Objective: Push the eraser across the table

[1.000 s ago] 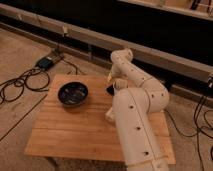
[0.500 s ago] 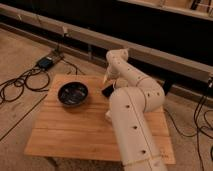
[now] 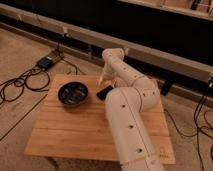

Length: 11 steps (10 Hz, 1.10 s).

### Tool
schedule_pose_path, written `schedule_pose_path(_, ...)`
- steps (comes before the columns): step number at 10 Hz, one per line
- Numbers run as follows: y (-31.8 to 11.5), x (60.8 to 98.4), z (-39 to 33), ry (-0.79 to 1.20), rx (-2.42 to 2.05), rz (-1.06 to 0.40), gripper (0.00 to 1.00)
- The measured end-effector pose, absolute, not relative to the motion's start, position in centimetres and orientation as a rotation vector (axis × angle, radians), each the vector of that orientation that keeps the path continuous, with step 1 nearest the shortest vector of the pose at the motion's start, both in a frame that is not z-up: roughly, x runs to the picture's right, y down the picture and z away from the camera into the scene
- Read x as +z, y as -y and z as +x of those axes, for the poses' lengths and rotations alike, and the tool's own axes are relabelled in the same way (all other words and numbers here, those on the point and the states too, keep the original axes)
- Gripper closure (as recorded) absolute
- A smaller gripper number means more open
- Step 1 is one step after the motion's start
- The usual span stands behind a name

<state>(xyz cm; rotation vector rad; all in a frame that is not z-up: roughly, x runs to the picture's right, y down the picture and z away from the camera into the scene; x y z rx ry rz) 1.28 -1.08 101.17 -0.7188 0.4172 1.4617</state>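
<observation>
Camera view: hand [image 3: 102,79] beside eraser [image 3: 104,92]

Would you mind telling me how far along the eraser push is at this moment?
Reaching looks done: the gripper sits low over the far edge of the table, just behind the eraser. The contact looks made too. The push itself appears under way: the eraser lies near the far edge beside the dark bowl, well short of the near edge.

Wooden table [image 3: 75,131]: bowl [image 3: 73,93], eraser [image 3: 104,92]; gripper [image 3: 102,78] beside eraser
</observation>
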Motion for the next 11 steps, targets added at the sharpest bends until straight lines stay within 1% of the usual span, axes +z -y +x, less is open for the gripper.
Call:
schedule_pose_path(7,-1.0,99.6,-3.5,-0.429,1.441,-0.843,0.35)
schedule_pose_path(11,-2.0,98.5,-5.3,-0.433,1.424,-0.870,0.35)
